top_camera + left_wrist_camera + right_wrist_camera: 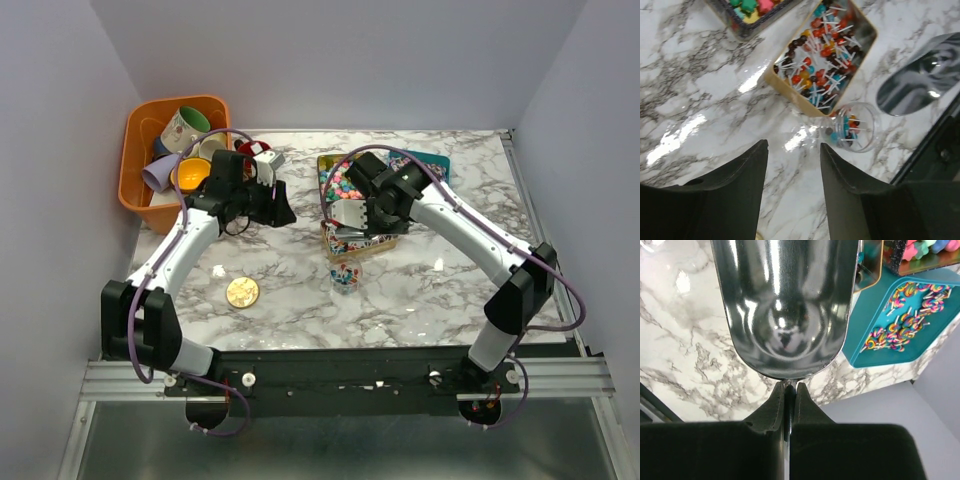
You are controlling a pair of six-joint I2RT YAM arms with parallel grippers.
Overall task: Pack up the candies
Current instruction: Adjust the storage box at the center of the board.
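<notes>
The candies lie in three trays: a gold tin (350, 243) of small round stick candies (822, 55), a dark tray (338, 178) of star-shaped sweets (750, 7), and a teal tray (432, 163) of swirl lollipops (900, 315). A small clear jar (345, 275) in front of the gold tin holds a few candies (850, 127). My right gripper (369, 215) is shut on the handle of an empty metal scoop (785, 305), held over the gold tin (790, 390). My left gripper (283, 212) is open and empty above bare marble left of the jar (794, 150).
An orange bin (140, 190) of ceramic mugs stands at the back left, beside the left arm. A flat round gold lid (242, 292) lies on the marble table (430, 290) near the front left. The scoop also shows in the left wrist view (920, 80).
</notes>
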